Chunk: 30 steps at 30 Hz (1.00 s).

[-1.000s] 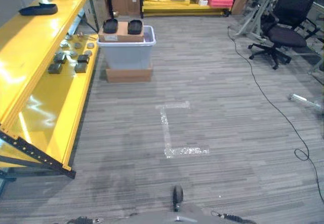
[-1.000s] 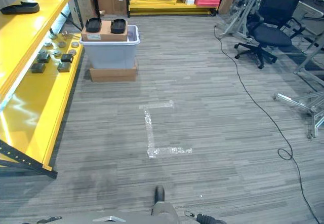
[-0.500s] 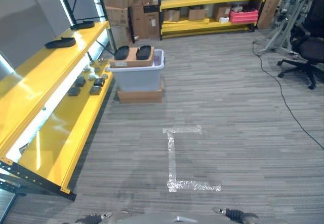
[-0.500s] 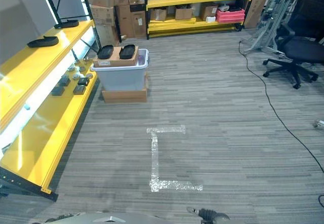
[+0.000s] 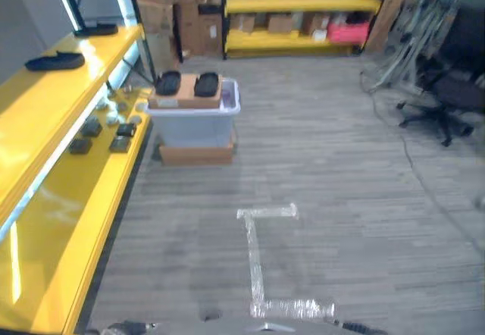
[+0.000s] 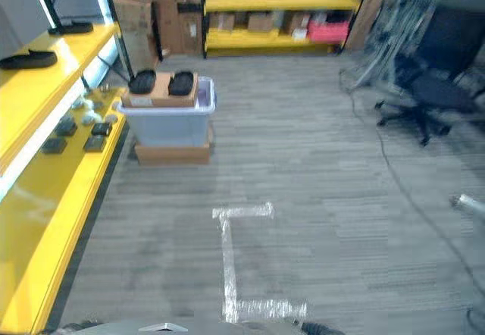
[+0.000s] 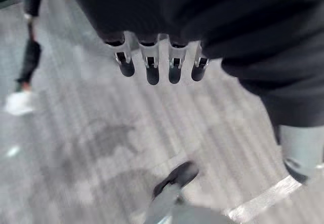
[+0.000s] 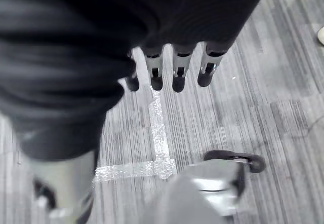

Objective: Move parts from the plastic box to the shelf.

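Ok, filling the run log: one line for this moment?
left hand open, empty | right hand open, empty | plastic box far ahead | shelf left

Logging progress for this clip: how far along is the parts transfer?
Several small parts already lie on the yellow shelf. Both the left hand and the right hand hang open, holding nothing. The plastic box stands ahead by the shelf, two black parts on the cardboard atop it.

Grey plank floor (image 5: 326, 183) lies under the right hand (image 8: 179, 72), with an angled strip of silvery tape (image 8: 159, 133) just below and past it. Well ahead of that hand and off to its outer side stands a black office chair (image 6: 432, 96). Far ahead of the left hand (image 7: 152, 67) are stacked cardboard boxes (image 5: 170, 13), a yellow rack (image 5: 299, 5) and a pink crate (image 5: 348, 32).
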Motion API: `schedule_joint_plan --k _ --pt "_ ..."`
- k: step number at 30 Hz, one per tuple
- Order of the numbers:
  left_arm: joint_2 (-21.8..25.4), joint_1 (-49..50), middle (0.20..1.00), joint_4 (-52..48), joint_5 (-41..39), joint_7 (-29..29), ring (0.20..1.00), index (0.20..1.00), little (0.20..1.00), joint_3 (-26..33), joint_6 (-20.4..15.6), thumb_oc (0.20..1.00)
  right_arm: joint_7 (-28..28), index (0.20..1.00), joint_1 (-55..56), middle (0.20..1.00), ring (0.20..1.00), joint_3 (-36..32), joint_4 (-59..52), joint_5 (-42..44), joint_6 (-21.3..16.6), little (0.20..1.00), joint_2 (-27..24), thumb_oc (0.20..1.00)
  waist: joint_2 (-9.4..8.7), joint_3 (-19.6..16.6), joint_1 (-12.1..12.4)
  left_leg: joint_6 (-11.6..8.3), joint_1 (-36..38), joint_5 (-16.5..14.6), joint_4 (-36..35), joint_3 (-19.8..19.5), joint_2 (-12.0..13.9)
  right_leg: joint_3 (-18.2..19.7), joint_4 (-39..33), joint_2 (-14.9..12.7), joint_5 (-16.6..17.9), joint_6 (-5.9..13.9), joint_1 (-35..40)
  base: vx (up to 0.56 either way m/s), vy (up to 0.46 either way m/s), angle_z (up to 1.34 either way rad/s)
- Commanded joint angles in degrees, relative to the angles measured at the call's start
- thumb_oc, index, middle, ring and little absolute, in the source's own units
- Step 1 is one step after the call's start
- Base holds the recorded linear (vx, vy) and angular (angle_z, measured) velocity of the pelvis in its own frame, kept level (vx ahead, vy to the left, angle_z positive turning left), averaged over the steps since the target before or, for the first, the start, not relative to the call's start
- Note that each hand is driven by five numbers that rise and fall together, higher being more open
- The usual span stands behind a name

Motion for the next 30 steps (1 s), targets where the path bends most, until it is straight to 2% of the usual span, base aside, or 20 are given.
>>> schedule_joint_plan --k 1,2,3,4,9,11,12,13,15,16,17,18,19,20,22,23,25,27,28,30 --pt "1.6 -0.3 1.0 0.9 0.9 0.8 1.0 1.0 1.0 2.4 0.0 1.0 -0.8 1.0 -1.9 1.0 1.0 -3.8 3.0 0.2 -0.5 1.0 -0.5 1.0 1.04 -0.1 1.0 -4.37 1.9 0.7 0.4 -0.3 2.7 -2.2 -26.1 -2.1 14.9 0.59 4.6 0.26 -0.007 0.15" --pt "1.6 -0.3 1.0 0.9 0.9 0.8 1.0 1.0 1.0 2.4 0.0 1.0 -0.8 1.0 -1.9 1.0 1.0 -3.8 3.0 0.2 -0.5 1.0 -0.5 1.0 1.09 0.1 0.9 -4.4 2.2 0.6 0.4 -0.5 2.8 -2.4 -26.2 -2.1 14.8 0.59 5.0 0.28 -0.038 0.1" --pt "1.8 -0.4 1.0 0.7 0.7 0.6 1.0 1.0 1.0 2.8 -0.1 1.0 -0.7 1.0 -1.5 1.0 1.0 -3.7 2.4 0.4 -0.5 1.0 -0.2 1.0 0.88 0.2 0.4 -4.71 3.0 -0.3 0.4 -0.8 2.6 -3.3 -31.0 -2.9 15.1 0.32 3.8 0.47 -0.044 0.25" --pt "1.9 -1.5 1.0 0.2 0.3 0.8 1.0 1.0 1.0 2.7 0.0 1.0 -1.1 1.0 -0.6 1.0 1.0 -3.2 2.2 -0.3 -0.7 1.0 0.5 1.0 0.85 0.6 -1.7 -4.81 5.0 -1.6 0.4 -2.8 2.2 -0.6 -38.5 -0.5 15.8 -0.07 0.0 0.54 -0.051 0.36" --pt "1.5 -4.6 1.0 0.8 0.4 0.5 1.0 1.0 1.0 0.7 0.1 1.0 0.1 1.0 0.6 1.0 1.0 -2.5 2.8 -0.5 -0.5 1.0 1.7 1.0 0.03 0.3 -4.1 -4.61 8.7 -1.7 0.4 -4.6 2.6 1.6 -42.0 0.3 17.0 -0.02 -1.6 0.38 -0.115 0.61" --pt "1.0 -4.3 1.0 1.6 0.2 0.5 1.0 1.0 1.0 2.0 0.6 1.0 0.7 1.0 0.9 1.0 1.0 -2.5 3.6 -0.7 0.1 1.0 1.9 1.0 -1.71 -1.6 -3.5 -5.49 9.3 1.3 9.2 -4.2 3.2 2.1 -41.3 1.6 17.6 -0.81 3.3 0.54 -0.334 0.73" --pt "-0.1 -3.5 1.0 1.6 -0.6 0.2 1.0 1.0 1.0 2.9 0.8 1.0 1.0 1.0 0.9 1.0 1.0 -2.1 3.1 -0.8 0.1 1.0 1.4 1.0 -2.68 -1.8 -3.3 -6.09 5.4 1.2 20.6 -4.8 2.8 1.9 -41.8 0.6 17.9 -1.34 5.0 0.29 -0.2 0.33" --pt "-0.1 -3.5 1.0 1.6 -0.6 0.2 1.0 1.0 1.0 2.9 0.8 1.0 1.0 1.0 0.9 1.0 1.0 -2.1 3.1 -0.8 0.1 1.0 1.4 1.0 -2.76 -2.0 -3.3 -6.08 5.3 1.3 20.6 -4.8 2.7 1.9 -41.8 0.5 17.9 -1.33 4.9 0.24 -0.165 0.24" --pt "-1.5 -2.5 1.0 1.2 -0.1 -0.2 1.0 1.0 1.0 3.1 0.6 1.0 0.6 1.0 0.1 1.0 1.0 -1.9 2.8 -0.4 0.1 1.0 0.3 1.0 -4.86 -0.8 -1.8 -7.09 -1.1 -0.2 34.1 -4.9 -0.3 1.9 -42.9 -2.0 18.0 -1.7 7.6 0.23 -0.189 0.15" --pt "-1.7 -2.5 1.0 1.0 0.5 0.1 1.0 1.0 1.0 2.1 0.6 1.0 -0.1 1.0 -1.2 1.0 1.0 -1.7 1.7 0.1 0.2 1.0 -0.2 1.0 -6.84 0.7 -0.2 -7.41 -5.8 -2.0 40.5 -2.6 -0.5 2.5 -43.9 -3.6 17.7 -2.09 9.9 0.31 -0.238 -0.22" --pt "-1.7 -2.3 1.0 1.2 0.0 0.1 1.0 1.0 1.0 2.9 0.6 1.0 -0.3 1.0 -1.6 1.0 1.0 -1.6 1.3 0.2 0.0 1.0 -0.3 1.0 -6.78 1.3 0.4 -7.33 -7.4 -2.3 37.6 -1.0 1.3 2.2 -45.5 -3.6 17.2 -2.36 11.6 0.23 -0.157 -0.43" --pt "-1.7 -2.3 1.0 1.2 0.0 0.1 1.0 1.0 1.0 2.9 0.6 1.0 -0.3 1.0 -1.6 1.0 1.0 -1.6 1.3 0.2 0.0 1.0 -0.3 1.0 -6.75 1.3 0.4 -7.34 -7.3 -2.3 37.6 -1.0 1.3 2.2 -45.5 -3.6 17.2 -2.36 11.6 0.19 -0.046 -0.28" --pt "-1.9 -1.6 1.0 1.5 -0.2 0.3 1.0 1.0 1.0 3.6 0.7 1.0 -0.4 1.0 -1.9 1.0 1.0 -1.2 1.2 -0.1 -0.3 1.0 -0.2 1.0 -6.85 1.3 1.1 -7.27 -8.6 -2.3 33.0 -0.3 2.5 2.2 -46.5 -3.7 16.8 -2.5 12.8 0.3 0.017 -0.18" --pt "-2.0 -0.6 1.0 1.9 0.3 0.5 1.0 1.0 1.0 3.3 0.7 1.0 -0.9 1.0 -1.7 1.0 1.0 -1.4 1.2 -0.4 -0.9 1.0 0.3 1.0 -6.42 1.0 1.9 -6.74 -8.3 -2.4 20.5 -0.1 3.4 2.3 -47.3 -3.1 16.1 -2.55 13.5 0.41 0.044 -0.1" --pt "-2.2 0.3 1.0 2.5 1.4 0.4 1.0 1.0 1.0 2.3 0.5 1.0 -1.5 1.0 -2.0 1.0 1.0 -1.6 0.2 -0.6 -1.7 1.0 0.8 1.0 -5.19 0.9 2.8 -6.12 -9.8 -1.6 6.7 -0.5 2.7 3.1 -47.3 -2.1 14.7 -2.5 14.1 0.37 0.098 -0.06" --pt "-2.1 0.4 1.0 2.6 1.7 0.5 1.0 1.0 1.0 2.0 0.6 1.0 -1.7 1.0 -2.0 1.0 1.0 -1.5 0.0 -0.8 -2.0 1.0 1.2 1.0 -4.7 0.7 3.5 -5.88 -10.1 -0.9 3.0 -1.4 2.2 3.4 -47.3 -1.5 14.2 -2.67 14.8 0.22 0.068 0.0" --pt "-1.6 0.8 1.0 3.2 1.7 0.5 1.0 1.0 1.0 2.5 0.7 1.0 -1.9 1.0 -2.6 1.0 1.0 -1.5 0.1 -1.0 -2.2 1.0 1.3 1.0 -4.16 0.7 4.8 -5.39 -13.0 -0.5 0.7 -2.6 1.4 4.6 -47.3 -0.9 13.7 -3.23 16.9 0.29 0.078 -0.32" --pt "-1.4 1.1 1.0 3.5 1.9 0.4 1.0 1.0 1.0 3.0 0.7 1.0 -1.8 1.0 -3.0 1.0 1.0 -1.3 0.4 -1.1 -2.1 1.0 1.5 1.0 -3.6 0.5 5.5 -5.62 -12.3 0.4 2.2 -4.4 1.4 5.5 -47.3 -0.6 13.8 -3.63 17.8 0.35 0.139 -0.58" --pt "-1.3 1.4 1.0 4.1 2.5 0.3 1.0 1.0 1.0 3.4 0.7 1.0 -1.8 1.0 -3.0 1.0 1.0 -1.8 1.2 -1.1 -2.0 1.0 1.6 1.0 -2.84 -1.1 5.3 -5.75 -10.5 1.8 1.9 -4.4 1.7 6.2 -46.0 -0.2 14.3 -3.95 18.2 0.49 0.291 -0.49" --pt "-1.4 2.2 1.0 3.6 2.5 0.3 1.0 1.0 1.0 3.2 0.9 1.0 -1.7 1.0 -2.1 1.0 1.0 -3.3 1.3 -0.4 -1.9 1.0 1.8 1.0 -2.43 -2.2 5.3 -5.84 -10.2 2.1 3.3 -4.2 1.2 6.2 -42.8 -0.7 14.6 -4.1 18.4 0.38 0.266 -0.81"
